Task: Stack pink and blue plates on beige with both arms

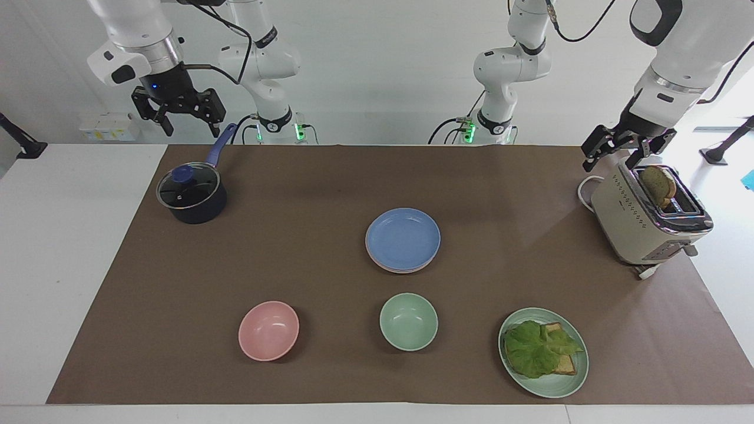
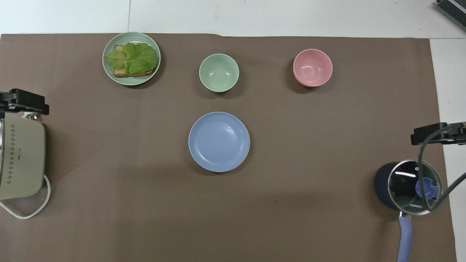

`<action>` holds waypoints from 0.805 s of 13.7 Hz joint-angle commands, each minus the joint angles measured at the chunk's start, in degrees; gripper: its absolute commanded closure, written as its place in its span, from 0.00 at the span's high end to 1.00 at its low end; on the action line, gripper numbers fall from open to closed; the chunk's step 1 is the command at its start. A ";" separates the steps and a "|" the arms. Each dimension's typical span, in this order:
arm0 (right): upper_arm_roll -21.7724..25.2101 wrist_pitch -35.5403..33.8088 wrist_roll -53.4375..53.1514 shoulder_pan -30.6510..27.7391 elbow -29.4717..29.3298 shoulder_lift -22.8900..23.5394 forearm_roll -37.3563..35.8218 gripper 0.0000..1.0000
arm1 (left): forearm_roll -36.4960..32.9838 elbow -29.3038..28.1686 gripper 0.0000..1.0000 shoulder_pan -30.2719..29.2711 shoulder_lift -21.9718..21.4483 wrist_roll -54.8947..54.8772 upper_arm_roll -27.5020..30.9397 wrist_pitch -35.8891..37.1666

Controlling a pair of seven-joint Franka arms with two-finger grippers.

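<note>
The blue plate [image 1: 403, 237] [image 2: 218, 141] lies in the middle of the brown mat, on top of a stack. Under it, a thin pink plate rim [image 1: 392, 269] shows in the facing view. The beige plate is hidden beneath these two. My right gripper [image 1: 191, 125] [image 2: 437, 133] hangs open and holds nothing, high over the pot's handle at the right arm's end of the table. My left gripper [image 1: 612, 161] [image 2: 24, 102] hangs open and holds nothing, just above the toaster at the left arm's end. Both are well away from the stack.
A lidded dark pot [image 1: 191, 194] with a blue handle and a beige toaster [image 1: 645, 218] holding a bread slice stand at the two ends. Farther from the robots than the stack are a pink bowl [image 1: 268, 330], a green bowl [image 1: 408, 321] and a green plate [image 1: 566, 383] with lettuce and toast.
</note>
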State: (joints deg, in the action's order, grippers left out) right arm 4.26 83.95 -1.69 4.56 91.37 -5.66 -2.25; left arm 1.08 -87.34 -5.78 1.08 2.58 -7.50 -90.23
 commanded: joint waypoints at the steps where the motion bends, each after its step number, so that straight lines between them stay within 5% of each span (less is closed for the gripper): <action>1: -0.31 0.51 0.64 -0.87 1.44 -1.37 0.84 1.00 | -0.99 -0.11 1.00 -0.20 -0.37 -0.56 -0.23 0.76; 11: -0.22 -0.45 0.46 -0.87 0.66 -1.02 1.63 1.00 | -0.99 -0.11 1.00 -0.20 -0.37 -0.56 -0.23 0.76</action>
State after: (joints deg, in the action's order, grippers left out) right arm 4.26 83.95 -1.69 4.56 91.38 -5.67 -2.20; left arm 1.08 -87.34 -5.78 1.08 2.57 -7.50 -90.23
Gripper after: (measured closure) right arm 0.000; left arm 0.000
